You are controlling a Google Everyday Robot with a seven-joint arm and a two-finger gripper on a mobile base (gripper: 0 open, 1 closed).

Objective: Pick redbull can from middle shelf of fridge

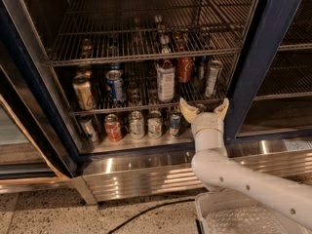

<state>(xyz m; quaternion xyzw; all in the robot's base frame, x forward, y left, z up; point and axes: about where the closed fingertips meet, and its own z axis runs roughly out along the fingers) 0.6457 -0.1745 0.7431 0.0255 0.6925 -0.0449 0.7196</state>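
We have the gripper [204, 109] spread wide at the front edge of the shelf [97, 110], just below the can [212, 77]. Likely staged so the jaws can straddle it.

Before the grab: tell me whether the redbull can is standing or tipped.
Upright: the redbull can stands on the middle shelf, silver top up. The gripper is open just below it.

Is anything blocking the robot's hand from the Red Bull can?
Nothing visible does. The gripper, open, sits just below and in front of the redbull can at the right end of the middle shelf. The red can stands beside it, not between.
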